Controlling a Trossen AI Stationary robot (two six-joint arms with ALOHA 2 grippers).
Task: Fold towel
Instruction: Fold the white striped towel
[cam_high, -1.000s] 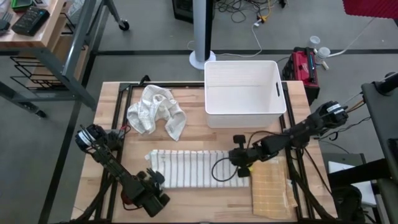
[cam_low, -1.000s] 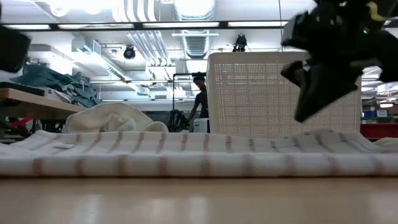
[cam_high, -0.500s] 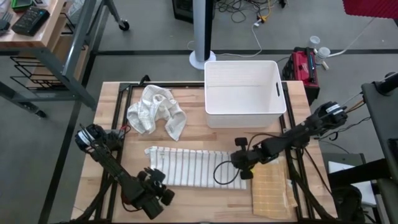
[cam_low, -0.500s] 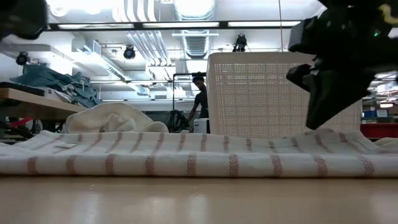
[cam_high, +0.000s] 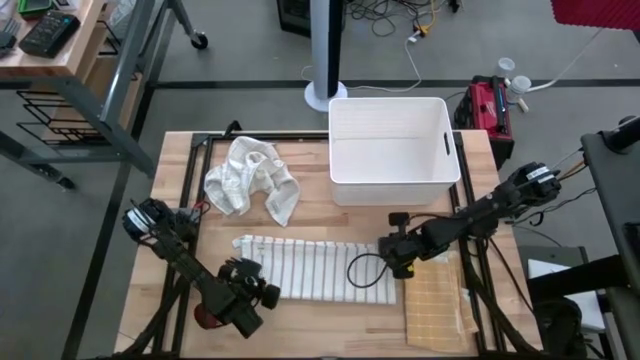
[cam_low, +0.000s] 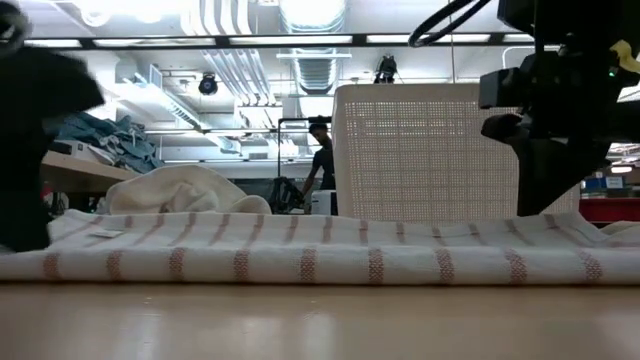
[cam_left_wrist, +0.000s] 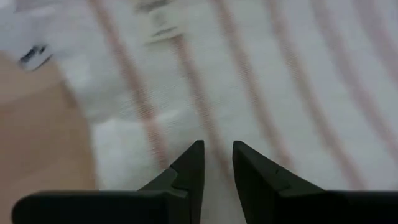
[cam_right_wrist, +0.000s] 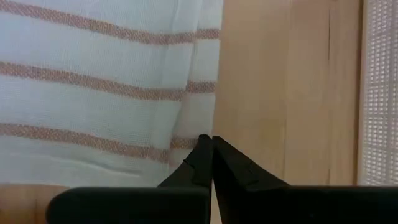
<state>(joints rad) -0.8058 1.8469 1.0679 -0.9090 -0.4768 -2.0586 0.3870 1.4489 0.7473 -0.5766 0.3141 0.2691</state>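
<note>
White bin (cam_high: 393, 150) standing at the table's (cam_high: 310, 335) far edge, toward the right corner; inside only bare white floor and walls, a slot handle on the right wall. Striped towel (cam_high: 318, 270) lying flat and folded into a long band across the table's middle, nearer the front edge, well clear of the bin. Crumpled white cloth (cam_high: 250, 178) heaped near the far-left corner, beside the bin. Yellowish checked cloth (cam_high: 437, 300) spread at the front-right corner. Left gripper (cam_left_wrist: 217, 149) over the towel's left end, fingers slightly apart, nothing visibly clamped. Right gripper (cam_right_wrist: 211, 142) at the towel's right edge, fingers pressed together, apparently on no fabric.
</note>
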